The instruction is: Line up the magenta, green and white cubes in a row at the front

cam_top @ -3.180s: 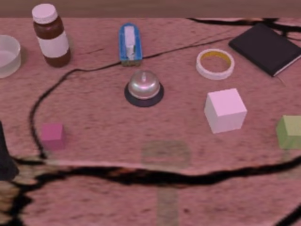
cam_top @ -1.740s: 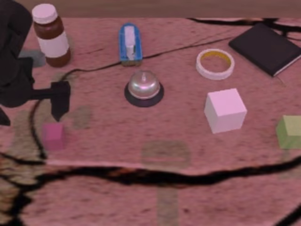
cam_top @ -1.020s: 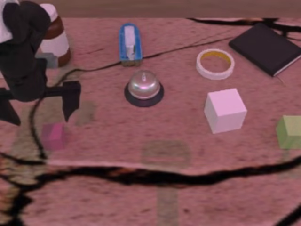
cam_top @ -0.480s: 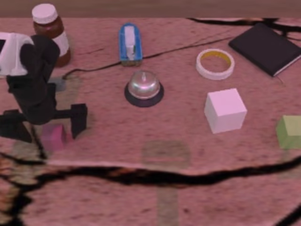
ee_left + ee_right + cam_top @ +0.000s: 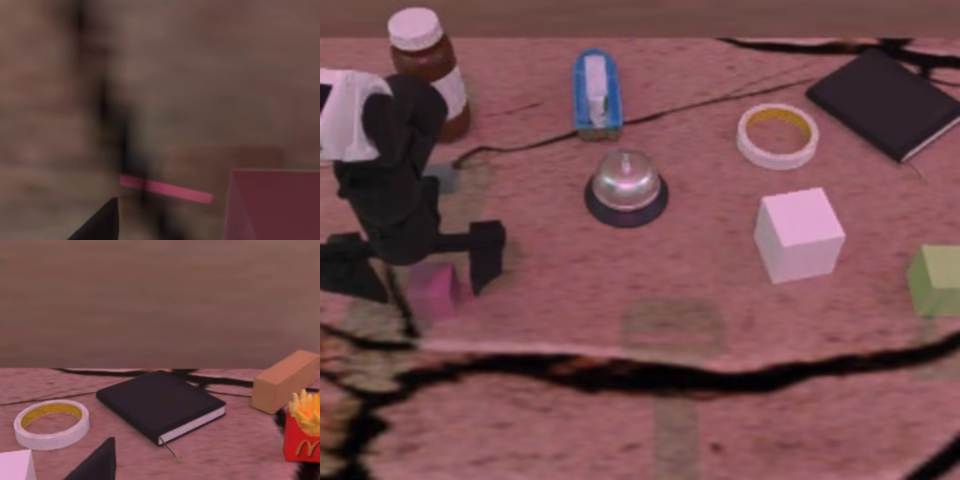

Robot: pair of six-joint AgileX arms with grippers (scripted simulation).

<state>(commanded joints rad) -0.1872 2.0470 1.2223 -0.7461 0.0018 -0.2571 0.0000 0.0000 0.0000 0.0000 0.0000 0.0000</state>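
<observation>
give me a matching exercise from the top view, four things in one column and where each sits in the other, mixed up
Things:
1. magenta cube
2. green cube
3. white cube
4. bell

Places:
A. at the table's right edge
B. middle of the table, in front of the blue stapler
C. between the open jaws of the left gripper
D. right of centre, in front of the tape roll

Pairs: 1-C, 2-A, 3-D, 4-B

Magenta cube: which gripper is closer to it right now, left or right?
Left. The left gripper is right over the magenta cube, open, one finger on each side of it. The right arm is outside the top view, parked off toward the table's right.
</observation>
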